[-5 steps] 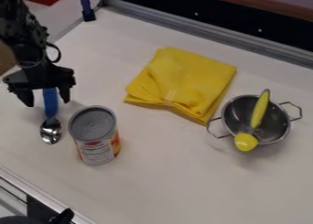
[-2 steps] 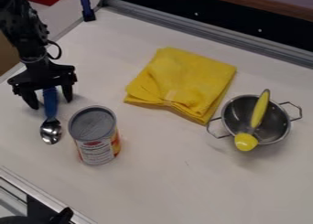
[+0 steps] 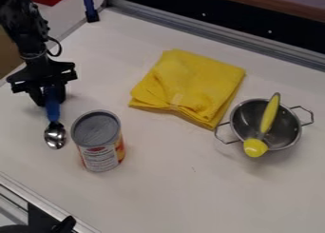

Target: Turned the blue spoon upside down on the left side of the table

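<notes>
Spoon, one, blue-handled (image 3: 52, 114): at the left of the white table (image 3: 165, 189), just beside the can (image 3: 99, 144). Gripper, one, black (image 3: 51, 101): jaws drawn in, pinching the blue handle between them; metal bowl outside the jaws, on the side nearer the camera.

Arm (image 3: 24, 30): black throughout, slim, with knobbly, stepped joint housings that show small grey highlights. Cable (image 3: 60, 47): one, thin, black, bows outward in a loop beside the wrist. Gripper (image 3: 51, 101): matt black, broad crossbar, notched outline, two short black fingers (image 3: 38, 98).
</notes>
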Robot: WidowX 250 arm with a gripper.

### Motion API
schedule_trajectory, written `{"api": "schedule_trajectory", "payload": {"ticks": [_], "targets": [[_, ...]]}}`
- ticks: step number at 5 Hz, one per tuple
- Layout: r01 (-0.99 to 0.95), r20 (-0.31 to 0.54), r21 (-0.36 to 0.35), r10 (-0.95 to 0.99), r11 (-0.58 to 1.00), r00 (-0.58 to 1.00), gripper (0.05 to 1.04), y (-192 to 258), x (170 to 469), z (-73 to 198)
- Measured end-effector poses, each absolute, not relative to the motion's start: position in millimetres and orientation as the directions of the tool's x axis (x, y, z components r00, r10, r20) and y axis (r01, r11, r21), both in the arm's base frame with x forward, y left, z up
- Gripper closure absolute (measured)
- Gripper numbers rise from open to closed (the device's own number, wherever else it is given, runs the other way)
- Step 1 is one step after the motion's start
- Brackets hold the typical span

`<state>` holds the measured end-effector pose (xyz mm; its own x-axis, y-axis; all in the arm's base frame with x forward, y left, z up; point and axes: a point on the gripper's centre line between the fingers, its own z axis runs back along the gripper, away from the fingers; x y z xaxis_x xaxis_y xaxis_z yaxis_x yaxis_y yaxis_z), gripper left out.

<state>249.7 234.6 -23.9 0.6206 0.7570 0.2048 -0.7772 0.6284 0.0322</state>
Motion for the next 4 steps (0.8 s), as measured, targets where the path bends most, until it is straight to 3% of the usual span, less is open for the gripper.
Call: {"api": "schedule_trajectory", "payload": {"ticks": [1, 2, 4], "targets": [[-0.764, 0.237, 0.027, 0.738, 0.645, 0.632, 0.677, 233, 247, -25], [-0.742, 0.198, 0.039, 0.723, 0.669, 0.662, 0.677, 232, 246, -19], [-0.678, 0.227, 0.088, 0.648, 0.730, 0.727, 0.677, 266, 273, 23]]}}
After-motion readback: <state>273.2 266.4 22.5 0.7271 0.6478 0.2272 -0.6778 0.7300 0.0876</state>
